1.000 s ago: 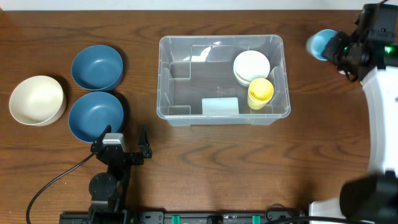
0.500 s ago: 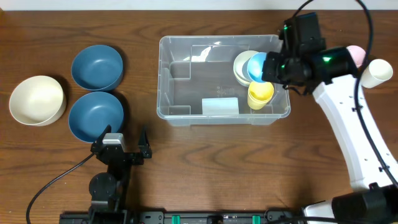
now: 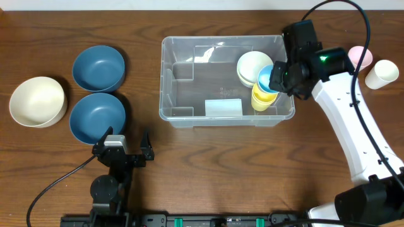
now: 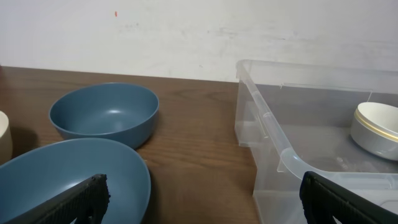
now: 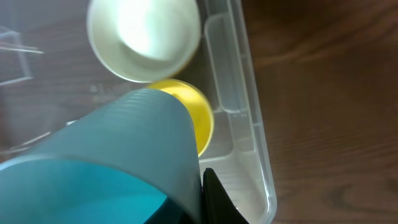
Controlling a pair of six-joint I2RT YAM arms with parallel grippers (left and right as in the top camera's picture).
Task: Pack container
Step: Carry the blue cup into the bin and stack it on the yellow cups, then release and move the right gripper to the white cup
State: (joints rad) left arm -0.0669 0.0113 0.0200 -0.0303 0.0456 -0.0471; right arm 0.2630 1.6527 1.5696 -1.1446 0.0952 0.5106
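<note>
My right gripper [image 3: 276, 77] is clamping a blue cup [image 3: 266, 75] over the container's [image 3: 221, 39] right end; label [image 3: 223, 108] unreadable; left gripper [image 3: 127, 139] is gaping open.

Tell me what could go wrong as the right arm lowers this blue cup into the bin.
The blue cup in the right end effector hangs over the yellow cup. Released off-centre, it may catch that rim and topple both. It is also close to the side wall of the bin, so it could snag there.
</note>
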